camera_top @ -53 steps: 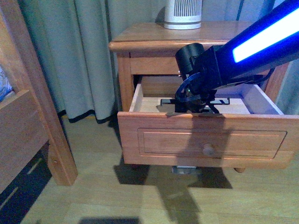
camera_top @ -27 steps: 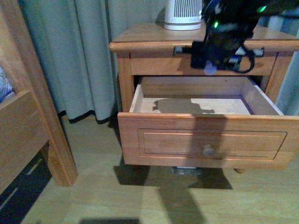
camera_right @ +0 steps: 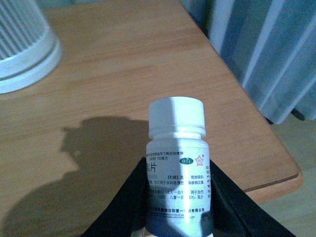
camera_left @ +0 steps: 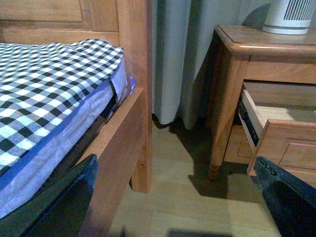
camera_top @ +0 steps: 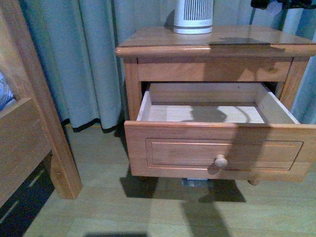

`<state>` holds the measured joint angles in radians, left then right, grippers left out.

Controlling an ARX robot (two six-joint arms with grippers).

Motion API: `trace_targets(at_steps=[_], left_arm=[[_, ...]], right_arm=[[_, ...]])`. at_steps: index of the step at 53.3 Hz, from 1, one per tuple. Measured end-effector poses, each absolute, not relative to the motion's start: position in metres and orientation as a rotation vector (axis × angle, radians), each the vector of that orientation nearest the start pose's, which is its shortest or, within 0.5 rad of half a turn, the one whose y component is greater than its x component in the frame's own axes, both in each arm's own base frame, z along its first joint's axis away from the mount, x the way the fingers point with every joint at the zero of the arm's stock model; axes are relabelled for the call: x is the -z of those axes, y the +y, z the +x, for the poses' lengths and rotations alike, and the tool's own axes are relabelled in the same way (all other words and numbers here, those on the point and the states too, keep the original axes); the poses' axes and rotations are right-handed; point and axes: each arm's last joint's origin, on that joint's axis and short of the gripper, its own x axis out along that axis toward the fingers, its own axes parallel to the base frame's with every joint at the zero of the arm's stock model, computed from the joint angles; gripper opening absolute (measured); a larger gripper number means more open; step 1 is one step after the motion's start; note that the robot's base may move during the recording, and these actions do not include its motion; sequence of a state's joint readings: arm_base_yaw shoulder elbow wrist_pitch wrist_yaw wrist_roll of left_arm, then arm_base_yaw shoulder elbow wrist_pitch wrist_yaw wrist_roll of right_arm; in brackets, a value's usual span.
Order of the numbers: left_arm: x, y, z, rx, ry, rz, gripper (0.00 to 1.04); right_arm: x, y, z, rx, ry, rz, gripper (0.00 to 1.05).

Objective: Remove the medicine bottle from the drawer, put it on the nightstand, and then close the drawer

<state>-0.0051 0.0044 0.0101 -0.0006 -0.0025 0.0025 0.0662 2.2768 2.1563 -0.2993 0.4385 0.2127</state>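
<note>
My right end effector (camera_right: 177, 210) is closed on the medicine bottle (camera_right: 177, 163), a black finger (camera_right: 123, 202) pressed to each side of its printed label, with the white cap clear of the grip. The bottle is upright over the nightstand (camera_right: 123, 74), above the near corner of its top, and throws a shadow on the wood; whether its base touches the top I cannot tell, as the base is out of sight. A white ribbed cylinder (camera_right: 22, 44) stands farther back on the same top.

From the front, the drawer (camera_top: 217, 148) is pulled well out of the nightstand, its round knob (camera_top: 220, 161) facing the camera and its pale floor partly in shadow. Grey curtains (camera_top: 84, 59) hang behind, and a wooden bed frame (camera_top: 44, 123) stands to the left.

My left end effector (camera_left: 175, 168) is spread wide and holds nothing (only its two dark fingers show), low beside the bed, where checked bedding (camera_left: 44, 84) lies.
</note>
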Motion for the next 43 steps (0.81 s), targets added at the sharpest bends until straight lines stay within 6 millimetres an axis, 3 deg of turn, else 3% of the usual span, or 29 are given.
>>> trace_targets(at_steps=[12,20,34,43], left_arm=[[-0.167,0.000,0.097,0.003,-0.005,0.002,0.98],[-0.167,0.000,0.097,0.003,-0.005,0.002,0.98],[-0.167,0.000,0.097,0.003,-0.005,0.002,0.98],[-0.167,0.000,0.097,0.003,-0.005,0.002,0.98]], right_arm=[[-0.265,-0.008,0.559,0.486,0.430,0.097,0.29],[-0.260,-0.012,0.566,0.486,0.426,0.103,0.29],[-0.263,-0.009,0.570,0.439,0.370,0.120,0.70],[-0.270,-0.003,0.560,0.409,0.325,0.124,0.98]])
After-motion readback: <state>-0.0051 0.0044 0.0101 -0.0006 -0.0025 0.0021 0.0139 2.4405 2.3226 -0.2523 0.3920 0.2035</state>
